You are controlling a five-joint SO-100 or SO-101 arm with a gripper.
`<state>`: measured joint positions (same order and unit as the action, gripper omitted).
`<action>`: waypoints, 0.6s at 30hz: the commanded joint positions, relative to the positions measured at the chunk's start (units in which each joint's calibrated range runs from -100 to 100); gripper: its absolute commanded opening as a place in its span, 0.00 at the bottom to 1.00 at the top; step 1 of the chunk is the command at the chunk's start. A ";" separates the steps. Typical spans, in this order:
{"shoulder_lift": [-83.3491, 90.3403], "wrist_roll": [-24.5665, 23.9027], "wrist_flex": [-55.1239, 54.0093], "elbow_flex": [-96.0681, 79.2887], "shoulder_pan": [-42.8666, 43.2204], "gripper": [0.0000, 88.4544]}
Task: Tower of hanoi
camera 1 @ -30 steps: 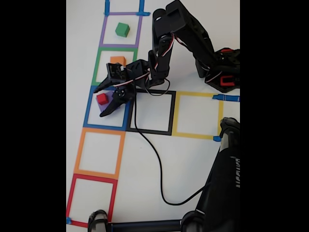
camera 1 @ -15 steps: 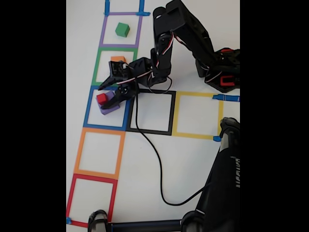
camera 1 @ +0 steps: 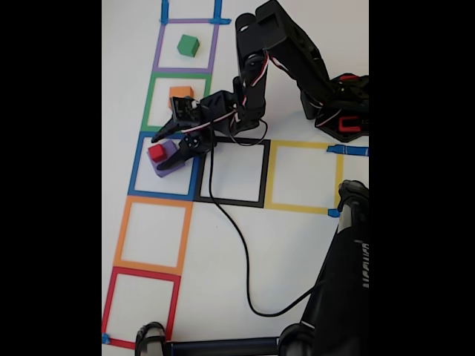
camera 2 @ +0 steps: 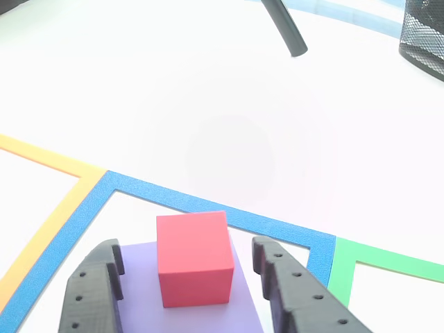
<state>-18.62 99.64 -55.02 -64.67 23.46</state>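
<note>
A red cube [camera 2: 194, 258] sits atop a purple cube [camera 2: 243, 309] inside the blue tape square [camera 1: 141, 162] on the white surface [camera 1: 289, 245]. The gripper [camera 2: 187, 260] stands spread, one finger on each side of the red cube, apart from it. In the fixed view, the orange cube [camera 1: 180, 93] lies in the green square [camera 1: 151, 95] and the green cube [camera 1: 188, 46] in the far purple square [camera 1: 159, 46].

High fixed overview, close tool-mounted view
</note>
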 commanded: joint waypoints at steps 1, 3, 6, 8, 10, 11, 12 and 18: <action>2.99 0.36 -1.66 0.04 0.41 0.22; 2.83 0.36 -1.99 0.13 0.41 0.22; 2.75 0.36 -2.07 0.13 0.41 0.21; 2.75 0.36 -2.15 0.13 0.60 0.19; 2.75 0.36 -2.23 0.13 0.70 0.17; 2.59 0.36 -2.23 0.22 0.70 0.16; 2.59 0.36 -2.31 0.22 0.79 0.15; 2.51 0.36 -2.47 0.13 0.89 0.07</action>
<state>-18.62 99.64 -56.07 -64.67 23.70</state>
